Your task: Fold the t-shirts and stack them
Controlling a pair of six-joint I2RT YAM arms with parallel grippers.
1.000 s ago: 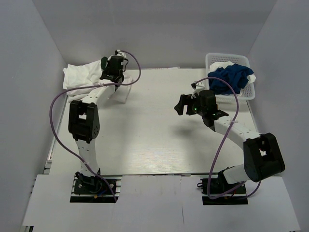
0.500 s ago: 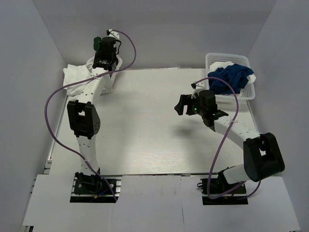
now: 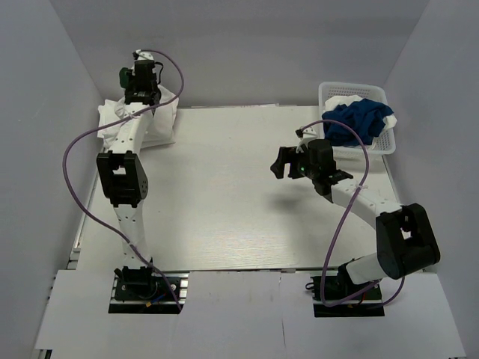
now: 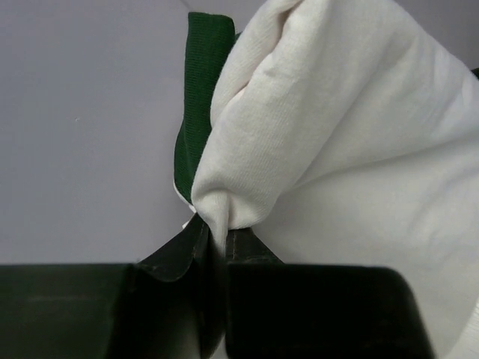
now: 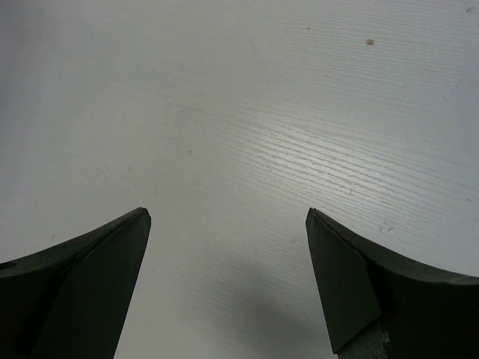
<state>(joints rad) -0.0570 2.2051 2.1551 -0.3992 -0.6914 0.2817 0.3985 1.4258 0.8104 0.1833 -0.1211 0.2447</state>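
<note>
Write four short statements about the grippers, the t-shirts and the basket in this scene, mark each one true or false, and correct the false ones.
1. The left gripper is shut on a white cloth t-shirt. True.
2. The right gripper holds the royal blue t-shirt. False: it is open and empty over the bare table, and the blue shirt lies in the white plastic mesh basket.
3. A fold of a dark green t-shirt shows right beside the pinched white cloth. True.
4. The basket stands at the far left of the table. False: it stands at the far right.
</note>
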